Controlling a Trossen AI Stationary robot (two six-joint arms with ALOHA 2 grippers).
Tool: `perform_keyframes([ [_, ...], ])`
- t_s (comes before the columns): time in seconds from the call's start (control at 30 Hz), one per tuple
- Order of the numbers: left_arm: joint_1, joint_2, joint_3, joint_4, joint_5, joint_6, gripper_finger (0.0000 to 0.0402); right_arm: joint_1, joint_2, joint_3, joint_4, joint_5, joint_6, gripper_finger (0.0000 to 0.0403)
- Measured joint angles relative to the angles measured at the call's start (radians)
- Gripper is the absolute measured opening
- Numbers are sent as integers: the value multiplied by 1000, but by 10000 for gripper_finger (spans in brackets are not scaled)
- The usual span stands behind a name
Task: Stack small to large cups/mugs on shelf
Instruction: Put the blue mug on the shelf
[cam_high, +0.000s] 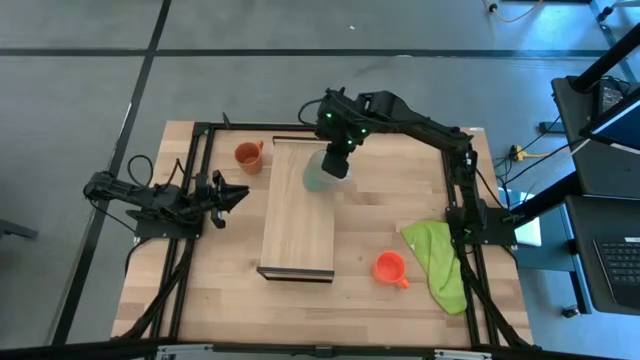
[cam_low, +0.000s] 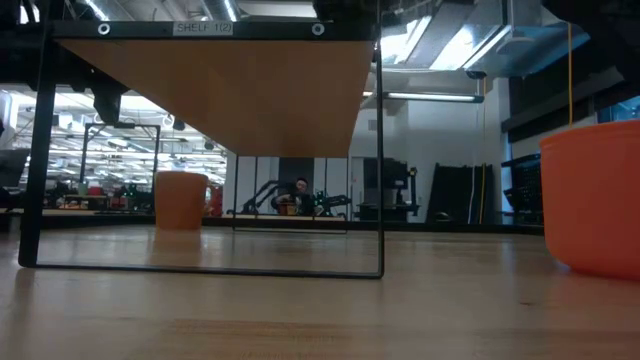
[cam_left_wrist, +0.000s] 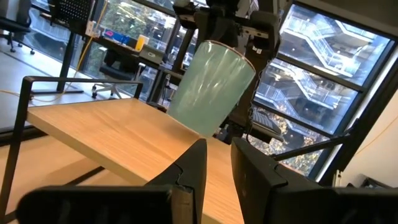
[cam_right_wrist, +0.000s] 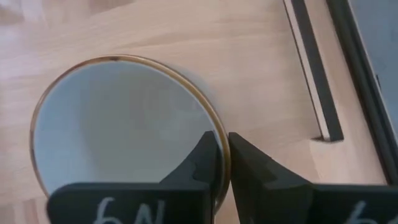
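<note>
The large pale green mug (cam_high: 320, 175) is held by my right gripper (cam_high: 337, 150) over the far right part of the light-wood shelf (cam_high: 297, 215). In the left wrist view this mug (cam_left_wrist: 211, 87) is tilted, with its base at the plank (cam_left_wrist: 118, 134). The brownish-orange mug (cam_high: 248, 155) stands upright on the table to the left of the shelf's far end. The small orange-red mug (cam_high: 390, 267) stands on the table to the right of the shelf's near end. My left gripper (cam_high: 235, 195) waits to the left of the shelf, its fingers a narrow gap apart. My right gripper pinches the pale mug's rim (cam_right_wrist: 219, 163), with one finger inside the mug and one outside. The fingers come at it from above, pointing down. The mug hangs tilted below them. Its base edge (cam_left_wrist: 194, 127) is at the shelf top, but I cannot tell whether it touches.
A green cloth (cam_high: 440, 262) lies on the table's right side, beside the orange-red mug. The shelf is carried on a thin black frame (cam_low: 381, 150), with open space beneath it. In the low view the brownish mug (cam_low: 181, 200) shows far off and the orange-red mug (cam_low: 595, 195) close by.
</note>
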Motion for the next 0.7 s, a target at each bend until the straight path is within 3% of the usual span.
perform_keyframes([
  [0.23, 0, 0, 0, 0, 0, 7, 69, -4, 0, 0, 65, 32, -15, 32],
  [0.7, 0, 0, 0, 0, 0, 8, 69, -34, 4, 0, 30, 33, 13, 33],
])
